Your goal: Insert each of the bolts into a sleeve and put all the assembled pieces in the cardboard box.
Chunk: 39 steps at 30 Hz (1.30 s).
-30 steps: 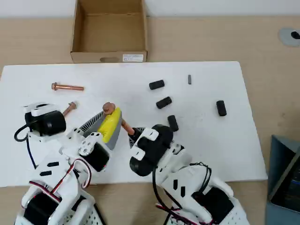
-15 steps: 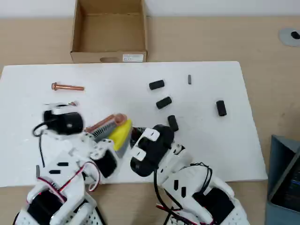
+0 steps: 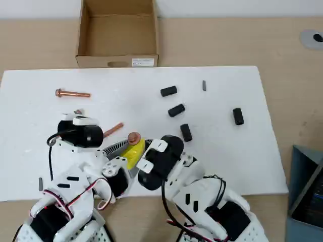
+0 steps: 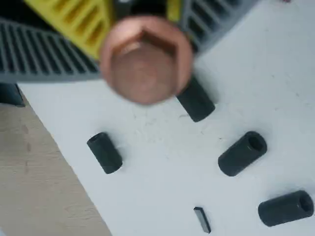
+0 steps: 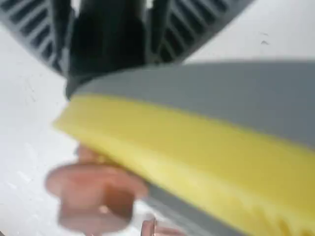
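Note:
My left gripper [image 3: 132, 144], one finger yellow and one grey, is shut on a copper bolt [image 3: 133, 137]. The bolt's head [image 4: 146, 59] faces the left wrist camera between the fingers of the gripper [image 4: 146, 34]. My right gripper [image 5: 108, 46] meets it tip to tip and is shut on a black sleeve [image 5: 107, 34]. In the right wrist view the left gripper's yellow finger [image 5: 197, 147] and the bolt head [image 5: 93, 196] lie just past that sleeve. Three loose sleeves [image 3: 168, 91] [image 3: 176, 110] [image 3: 186, 132] lie mid-sheet, and another [image 3: 238, 116] farther right. The cardboard box [image 3: 117, 60] stands empty at the back.
A long bolt [image 3: 73, 94] lies at the sheet's left, and another bolt [image 3: 113, 129] rests beside the left arm. A small dark pin [image 3: 204, 85] lies near the back, a grey bit [image 3: 41, 184] near the front left. A dark bin [image 3: 305, 191] stands off the sheet's right.
The left arm has swung right and turned its gripper, bringing the held bolt from pointing back-left round to the right gripper's tip. The right arm has barely shifted.

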Tool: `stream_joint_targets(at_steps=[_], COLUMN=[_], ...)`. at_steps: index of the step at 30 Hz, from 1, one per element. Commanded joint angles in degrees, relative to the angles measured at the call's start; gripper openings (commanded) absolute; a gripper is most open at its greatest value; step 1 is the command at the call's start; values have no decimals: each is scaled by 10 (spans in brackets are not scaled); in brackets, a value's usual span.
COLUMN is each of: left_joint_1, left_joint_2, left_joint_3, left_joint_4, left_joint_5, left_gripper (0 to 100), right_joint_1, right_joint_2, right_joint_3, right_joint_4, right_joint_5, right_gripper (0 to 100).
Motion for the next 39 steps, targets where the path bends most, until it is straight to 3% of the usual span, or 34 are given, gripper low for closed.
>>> stream_joint_targets(at_steps=[1, 5, 11, 22, 29, 31, 34, 39], left_joint_1=[34, -10, -24, -96, -105, -105, -135, -264], left_joint_2=[0, 1, 1, 0, 0, 1, 0, 0], left_joint_3=[1, 5, 0, -1, -77, -101, -132, -141], left_joint_4=[11, 11, 11, 9, 11, 12, 12, 12], left_joint_5=[0, -2, -2, -27, -26, -27, -50, -142], left_gripper=[78, 147, 188, 193, 188, 164, 9, 0], right_joint_1=[-2, -2, -2, -2, 0, 1, 3, 65], right_joint_2=[-23, -23, -22, -23, -23, -22, -19, -19], right_joint_3=[-6, -5, -3, 6, 4, -5, -24, -35], right_joint_4=[-15, -15, -15, -15, -15, -14, -13, 24], right_joint_5=[-2, -2, -2, -2, -2, -6, -19, -23], right_gripper=[9, 9, 9, 9, 9, 9, 9, 9])
